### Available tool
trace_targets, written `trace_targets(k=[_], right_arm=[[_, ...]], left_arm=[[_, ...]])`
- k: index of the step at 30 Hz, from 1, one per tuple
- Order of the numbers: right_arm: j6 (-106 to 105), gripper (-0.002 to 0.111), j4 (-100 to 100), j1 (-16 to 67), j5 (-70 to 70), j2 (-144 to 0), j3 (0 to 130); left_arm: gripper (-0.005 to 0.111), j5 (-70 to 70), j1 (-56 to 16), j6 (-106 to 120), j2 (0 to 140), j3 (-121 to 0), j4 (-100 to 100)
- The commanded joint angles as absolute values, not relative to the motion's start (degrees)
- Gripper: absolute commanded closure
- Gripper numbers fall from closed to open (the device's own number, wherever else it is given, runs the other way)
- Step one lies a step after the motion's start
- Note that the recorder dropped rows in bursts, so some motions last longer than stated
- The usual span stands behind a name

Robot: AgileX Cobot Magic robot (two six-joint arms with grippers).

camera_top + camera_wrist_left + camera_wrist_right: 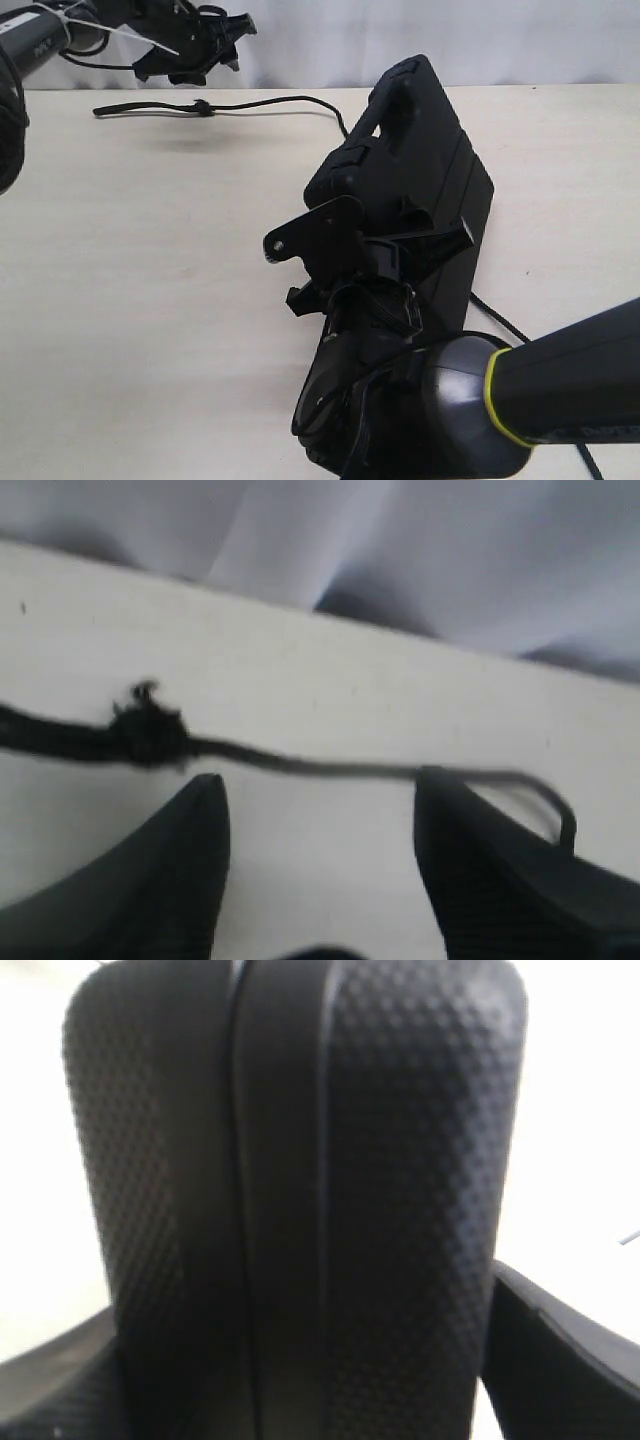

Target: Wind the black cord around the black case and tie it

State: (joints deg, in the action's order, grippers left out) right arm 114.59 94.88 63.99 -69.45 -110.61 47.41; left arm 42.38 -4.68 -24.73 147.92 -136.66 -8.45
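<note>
Right gripper [300, 1310] is clamping the black case [432, 170]. Its two fingers [560, 1350] are pressing against the opposite dimpled faces, and in the right wrist view the seam between the two shells is running straight up between them.

In the exterior view the case is being held upright. Its broad faces are looking left and right. Its long axis is running upward. The end with the handle cutout [392, 100] is pointing up.

The black cord [270, 101] is lying on the table beyond the case. It is curving out from behind the case's far left corner and stretching leftward, with its knot [200, 107] and narrow loop [120, 110] pointing left. A thin black strand is also showing at the case's right edge and trailing toward the near right beside the right arm [570, 380]; whether it is the same cord I cannot tell.

The left gripper [320, 795] is hanging above the knotted end with its fingers [190, 850] spread apart and nothing between them. In the blurred left wrist view the cord is running across just past the fingertips.
</note>
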Motion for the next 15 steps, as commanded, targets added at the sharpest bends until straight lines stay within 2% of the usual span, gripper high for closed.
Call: trace_targets(k=[1,8,15], right_arm=[[115.64,0.104,96.47,64.08,-69.96,-109.83,47.66],[115.64,0.104,96.47,64.08,-69.96,-109.83,47.66],[115.07,0.104,96.47,64.08,-69.96,-109.83,47.66]], left_arm=[[0.054,29.15,-3.7,-25.43,151.47,-136.72,-8.62],[0.054,22.87,-3.06,-25.86,155.27,-136.82,-3.56],[0.054,29.79,-3.28,-19.08,155.03,-136.82,-3.14]])
